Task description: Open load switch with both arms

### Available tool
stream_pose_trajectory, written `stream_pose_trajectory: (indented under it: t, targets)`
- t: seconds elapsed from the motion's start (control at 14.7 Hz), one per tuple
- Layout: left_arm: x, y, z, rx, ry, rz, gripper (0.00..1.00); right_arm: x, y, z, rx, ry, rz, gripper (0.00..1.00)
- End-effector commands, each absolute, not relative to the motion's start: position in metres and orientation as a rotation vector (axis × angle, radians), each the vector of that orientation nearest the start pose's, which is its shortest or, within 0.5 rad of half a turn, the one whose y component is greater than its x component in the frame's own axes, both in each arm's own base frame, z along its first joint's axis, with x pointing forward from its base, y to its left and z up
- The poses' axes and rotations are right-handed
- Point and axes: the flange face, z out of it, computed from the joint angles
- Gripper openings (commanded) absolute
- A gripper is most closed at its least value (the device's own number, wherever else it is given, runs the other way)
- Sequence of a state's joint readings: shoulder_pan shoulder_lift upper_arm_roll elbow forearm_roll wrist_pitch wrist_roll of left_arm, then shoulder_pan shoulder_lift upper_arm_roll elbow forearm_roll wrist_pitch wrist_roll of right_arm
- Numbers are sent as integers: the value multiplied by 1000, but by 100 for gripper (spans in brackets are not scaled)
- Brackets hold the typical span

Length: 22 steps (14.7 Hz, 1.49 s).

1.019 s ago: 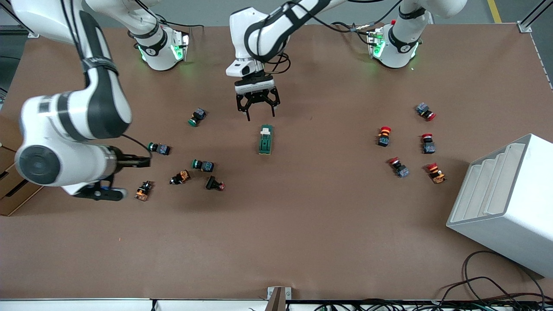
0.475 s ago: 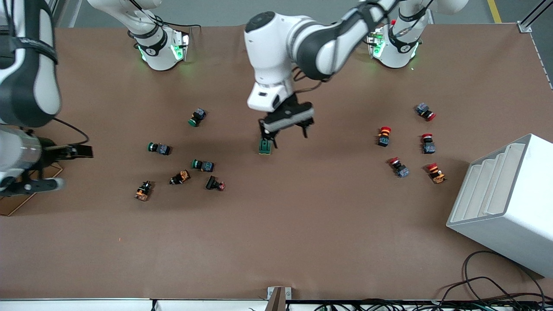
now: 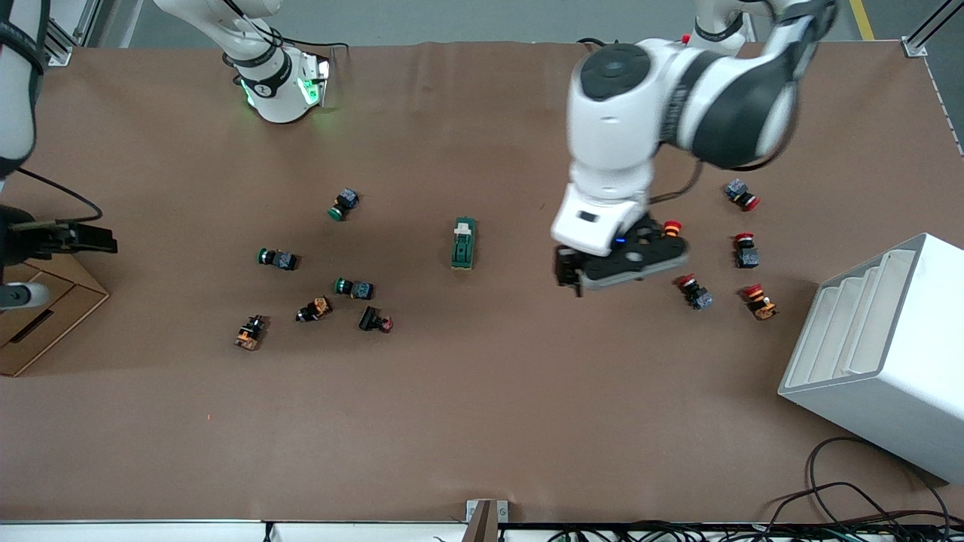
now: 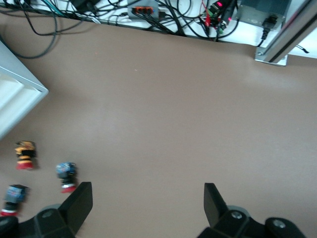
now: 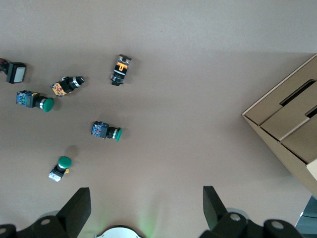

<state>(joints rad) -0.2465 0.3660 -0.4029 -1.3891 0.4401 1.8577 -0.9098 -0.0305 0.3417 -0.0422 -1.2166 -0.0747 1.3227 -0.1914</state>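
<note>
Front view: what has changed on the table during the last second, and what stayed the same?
The left hand rose over the load switch, then swung away empty toward the red buttons, fingers open. The right hand withdrew to the cardboard box, open. The switch and all the buttons lie where they were.

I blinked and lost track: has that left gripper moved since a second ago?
Yes. The left gripper has swung away from the load switch toward the red-capped push buttons at its own arm's end.

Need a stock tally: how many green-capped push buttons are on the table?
3, all toward the right arm's end: the farthest green button, the middle green button, and the nearest green button. None seems hidden.
</note>
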Motion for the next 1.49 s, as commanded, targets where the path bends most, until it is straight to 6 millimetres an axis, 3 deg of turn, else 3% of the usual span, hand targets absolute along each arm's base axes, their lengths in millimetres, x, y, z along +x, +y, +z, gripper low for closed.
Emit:
stream_pose_trajectory:
  t: [0.0,0.14,0.27,0.41,0.61,0.88,1.09,1.22,1.43]
  targets:
    - [577,-305,579,-3032,-191,-390,100,623,-41,571,-3162,-195,394,100]
    - [579,-254,610,-3079,-182,-350,100,621,-39,573,-3145,-209,388,100]
    - [572,-219,629,-3072,-62,-280,100,616,-37,573,-3118,-211,445,100]
    - [567,-181,642,-3065,-10,-211,100,610,-29,584,-3088,-228,413,100]
    - [561,-135,669,-3072,64,-230,100,591,-29,596,-3068,-226,372,100]
    - [547,-91,683,-3143,8,-136,100,574,-13,609,-3089,-251,334,100]
    - [536,-80,695,-3138,65,-127,100,559,-8,625,-3105,-169,310,100]
    - [535,-61,698,-3139,86,-128,100,548,2,637,-3129,-113,299,100]
    - [526,-47,705,-3132,128,-118,100,534,0,654,-3134,-105,273,100]
